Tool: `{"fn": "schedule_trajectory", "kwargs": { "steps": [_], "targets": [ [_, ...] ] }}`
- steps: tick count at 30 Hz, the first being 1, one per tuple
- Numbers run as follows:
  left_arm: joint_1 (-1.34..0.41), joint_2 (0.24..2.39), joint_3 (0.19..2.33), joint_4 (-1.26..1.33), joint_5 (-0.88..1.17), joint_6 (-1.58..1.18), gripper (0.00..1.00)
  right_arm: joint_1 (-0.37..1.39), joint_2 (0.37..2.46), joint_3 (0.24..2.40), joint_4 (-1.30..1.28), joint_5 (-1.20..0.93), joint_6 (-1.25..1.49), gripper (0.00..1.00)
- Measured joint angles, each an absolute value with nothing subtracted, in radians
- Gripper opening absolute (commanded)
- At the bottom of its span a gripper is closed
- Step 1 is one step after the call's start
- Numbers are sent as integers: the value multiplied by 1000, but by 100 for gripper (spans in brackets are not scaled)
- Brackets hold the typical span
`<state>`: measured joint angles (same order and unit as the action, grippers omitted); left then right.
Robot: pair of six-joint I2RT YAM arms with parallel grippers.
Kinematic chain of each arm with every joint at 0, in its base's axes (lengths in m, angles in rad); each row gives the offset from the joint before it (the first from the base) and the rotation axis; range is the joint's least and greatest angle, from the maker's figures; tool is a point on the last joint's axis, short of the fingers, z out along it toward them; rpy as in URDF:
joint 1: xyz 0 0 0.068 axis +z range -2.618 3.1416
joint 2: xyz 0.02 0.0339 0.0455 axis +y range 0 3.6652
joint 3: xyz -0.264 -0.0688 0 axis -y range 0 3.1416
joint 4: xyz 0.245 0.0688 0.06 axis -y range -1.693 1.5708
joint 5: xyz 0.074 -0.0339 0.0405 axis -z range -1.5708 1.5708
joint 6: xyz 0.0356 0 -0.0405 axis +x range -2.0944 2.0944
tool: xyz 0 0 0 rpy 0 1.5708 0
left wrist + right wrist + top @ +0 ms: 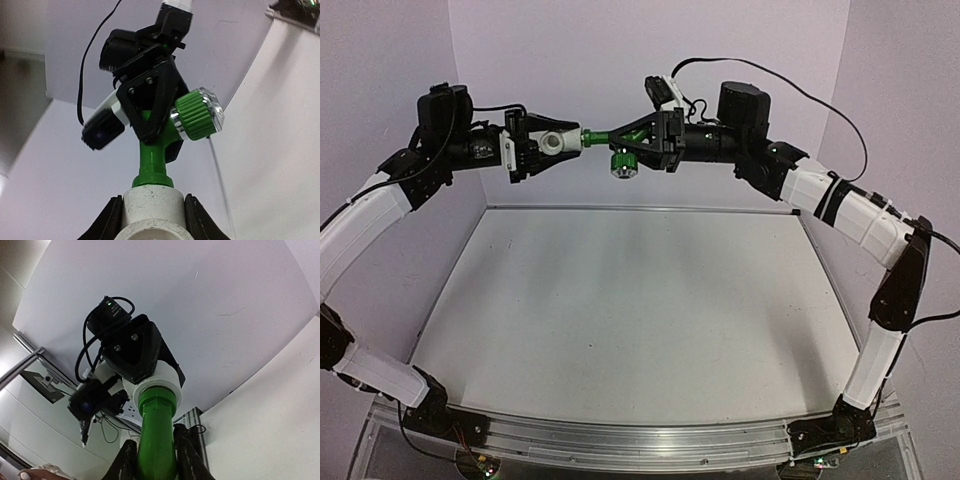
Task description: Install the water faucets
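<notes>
High above the table [620, 300], the left gripper [546, 146] is closed on the white fitting [563, 140], and the right gripper [635, 140] is closed on the green tap [605, 137]. In the top view the tap's stem points to 9 o'clock from the right gripper and meets the fitting's mouth. Its ribbed knob [623, 166] hangs at 6 o'clock.

The green tap [598, 137] and white fitting [558, 140], joined end to end, bar the way high above the table [620, 330]. Open room lies beneath (left arm [365, 225] and right arm [850, 205] flank it, wall [650, 40] behind).
</notes>
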<state>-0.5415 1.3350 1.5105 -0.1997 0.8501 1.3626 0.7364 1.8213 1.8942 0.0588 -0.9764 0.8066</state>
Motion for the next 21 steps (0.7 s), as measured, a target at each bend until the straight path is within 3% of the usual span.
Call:
{"fn": "schedule_trajectory", "kwargs": {
  "steps": [7, 9, 12, 16, 21],
  "targets": [
    [-542, 1329, 1515, -207, 827, 1794, 0, 737, 1821, 1856, 141, -969, 988, 0],
    [-543, 1313, 1497, -211, 814, 1852, 0, 740, 1821, 1836, 173, -964, 1016, 15],
    [-544, 1279, 1470, -223, 809, 1890, 0, 752, 1821, 1821, 195, -960, 1025, 54],
    [-558, 1245, 1465, -255, 842, 1766, 0, 734, 1814, 1806, 210, -915, 1001, 91],
    [-568, 1251, 1464, -215, 816, 1374, 0, 643, 1693, 1687, 142, -853, 791, 98]
  ]
}}
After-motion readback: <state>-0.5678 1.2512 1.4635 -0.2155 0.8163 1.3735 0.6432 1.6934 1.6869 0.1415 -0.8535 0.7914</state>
